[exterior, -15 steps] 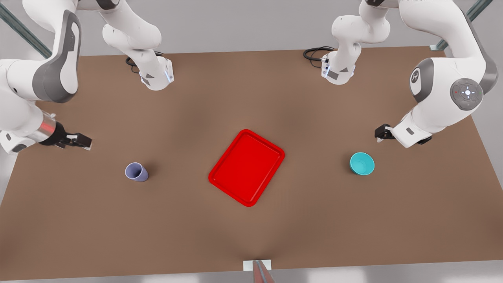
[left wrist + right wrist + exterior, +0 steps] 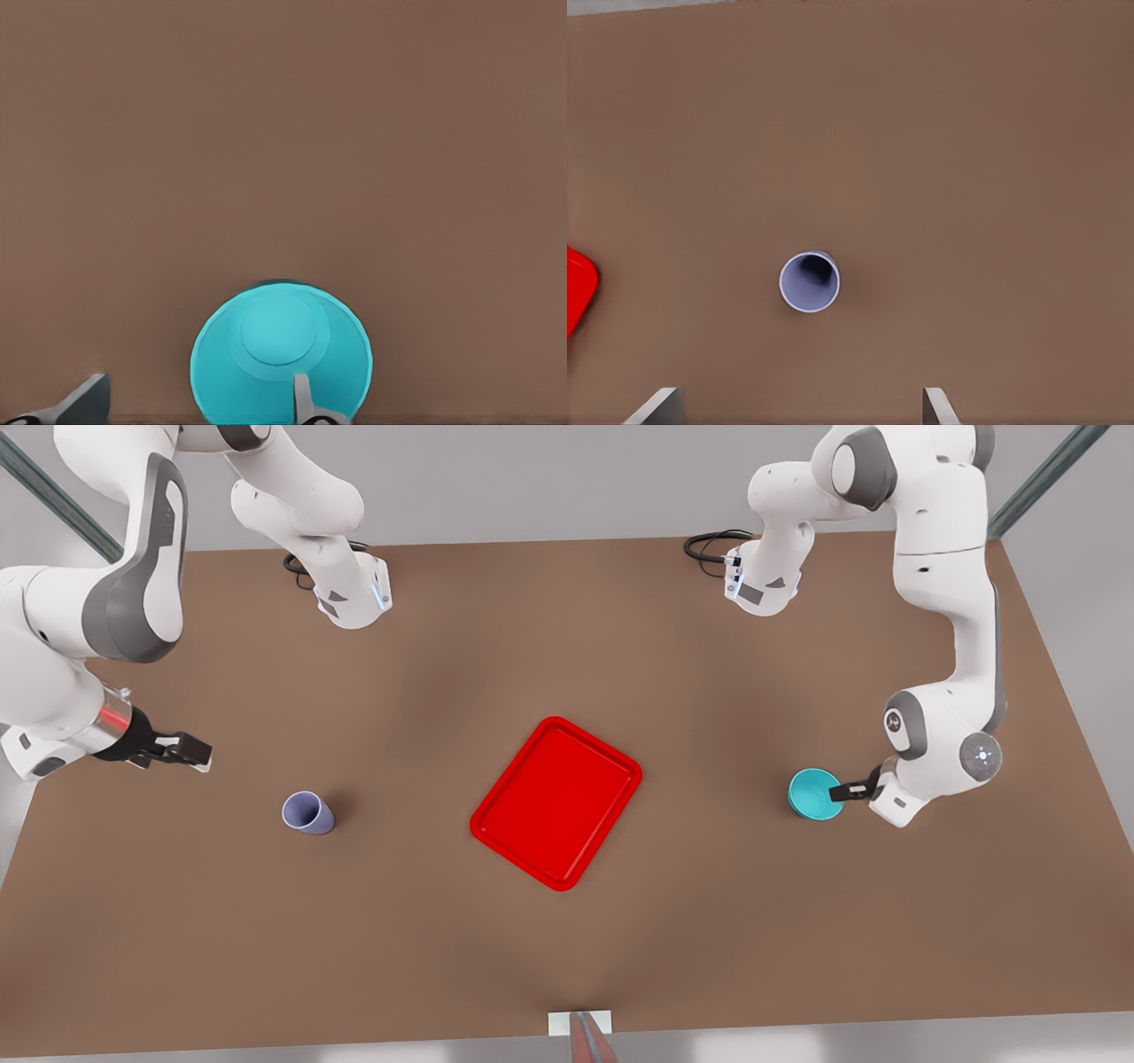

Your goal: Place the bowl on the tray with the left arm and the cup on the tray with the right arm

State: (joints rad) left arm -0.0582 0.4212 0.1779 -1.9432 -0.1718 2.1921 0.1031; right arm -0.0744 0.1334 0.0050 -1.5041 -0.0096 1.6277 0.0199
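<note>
The tray (image 2: pixel 556 802) lies flat and bare on the brown worktop (image 2: pixel 567 957), and it serves as the landmark here. On the front view's right of the tray, well apart from it, the bowl (image 2: pixel 815 794) stands upright on the worktop. The left gripper (image 2: pixel 848 791) is at the bowl's rim on the side away from the tray. In the left wrist view its fingers (image 2: pixel 306 400) are spread open, one reaching over the rim into the bowl (image 2: pixel 281 354) and the other out on the worktop beside it; whether that inner finger actually touches the wall is hard to tell.

On the front view's left of the tray, also well apart, the cup (image 2: pixel 307 812) stands upright with its mouth up. The right gripper (image 2: pixel 186 751) hangs farther out from the tray than the cup and clear of it. The right wrist view shows the cup (image 2: pixel 810 282) between its wide-open fingers (image 2: pixel 939 407) and ahead of them, untouched, with a corner of the tray (image 2: pixel 578 285) at the edge.
</note>
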